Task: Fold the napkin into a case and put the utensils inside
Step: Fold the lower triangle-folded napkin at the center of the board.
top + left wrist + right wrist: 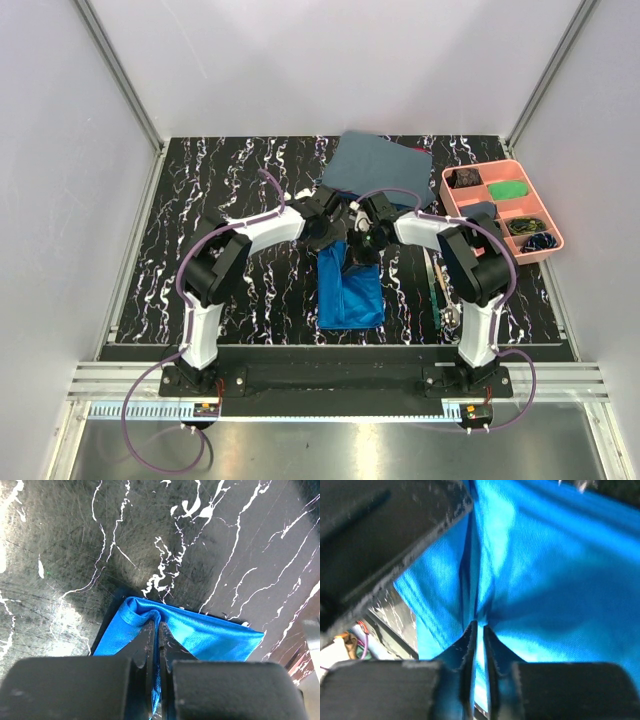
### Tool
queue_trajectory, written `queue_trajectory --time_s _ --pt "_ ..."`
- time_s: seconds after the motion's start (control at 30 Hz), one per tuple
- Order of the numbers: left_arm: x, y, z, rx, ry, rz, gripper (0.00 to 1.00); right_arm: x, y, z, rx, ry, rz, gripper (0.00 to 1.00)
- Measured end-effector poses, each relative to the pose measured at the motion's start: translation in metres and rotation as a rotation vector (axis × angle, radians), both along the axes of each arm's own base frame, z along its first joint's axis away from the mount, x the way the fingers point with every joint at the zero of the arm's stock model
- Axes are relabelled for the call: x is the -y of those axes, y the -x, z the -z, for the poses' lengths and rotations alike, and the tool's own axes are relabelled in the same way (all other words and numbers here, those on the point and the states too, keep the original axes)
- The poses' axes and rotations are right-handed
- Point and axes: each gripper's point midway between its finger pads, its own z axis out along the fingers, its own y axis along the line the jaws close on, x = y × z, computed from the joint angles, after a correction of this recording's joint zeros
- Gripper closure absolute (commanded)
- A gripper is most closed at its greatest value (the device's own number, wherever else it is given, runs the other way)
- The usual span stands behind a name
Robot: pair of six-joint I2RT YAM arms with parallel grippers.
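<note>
The bright blue napkin lies folded into a narrow strip in the middle of the table, its far end lifted. My left gripper is shut on the far left edge of the napkin. My right gripper is shut on the far middle part of the napkin, and the cloth hangs from it. The utensils lie on the table right of the napkin, partly hidden by my right arm; one has a green handle.
A larger dull grey-blue cloth lies at the back centre. A pink compartment tray with small items stands at the back right. The table is black marble-patterned, with grey walls on three sides.
</note>
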Motion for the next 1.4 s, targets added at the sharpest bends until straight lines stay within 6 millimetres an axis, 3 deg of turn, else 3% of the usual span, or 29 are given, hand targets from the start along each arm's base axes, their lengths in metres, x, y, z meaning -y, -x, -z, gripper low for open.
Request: queue_trajectory --time_s 0.2,0.37,0.67,0.87,1.1,1.13,1.2,1.33,1.4 --pt "-0.002 -0.003 0.0 0.009 -0.008 -0.021 1.0 0.014 0.008 -0.008 0.018 0.054 -0.012 0.63" --pt "-0.003 -0.004 0.0 0.014 -0.013 -0.025 1.0 0.015 0.01 -0.024 0.049 0.042 -0.023 0.56" --pt "-0.005 -0.005 0.0 0.016 -0.017 -0.027 1.0 0.006 0.016 -0.024 0.025 -0.022 -0.08 0.52" --pt "-0.006 -0.006 0.0 0.018 -0.02 -0.026 1.0 -0.002 0.012 -0.015 0.0 -0.044 -0.112 0.53" --pt "-0.008 -0.007 0.0 0.021 -0.026 -0.017 1.0 -0.012 -0.002 -0.023 0.033 -0.077 -0.134 0.72" --pt "-0.008 -0.007 0.0 0.021 -0.028 -0.013 1.0 -0.013 -0.003 -0.023 0.035 -0.08 -0.136 0.8" --pt "-0.009 -0.007 0.0 0.024 -0.031 -0.007 1.0 -0.014 -0.005 -0.022 0.036 -0.081 -0.139 0.85" --pt "-0.01 -0.009 0.0 0.029 -0.035 0.001 1.0 -0.016 -0.006 -0.018 0.026 -0.083 -0.142 0.83" --pt "-0.011 -0.009 0.0 0.03 -0.038 0.005 1.0 -0.016 -0.007 -0.016 0.023 -0.081 -0.141 0.73"
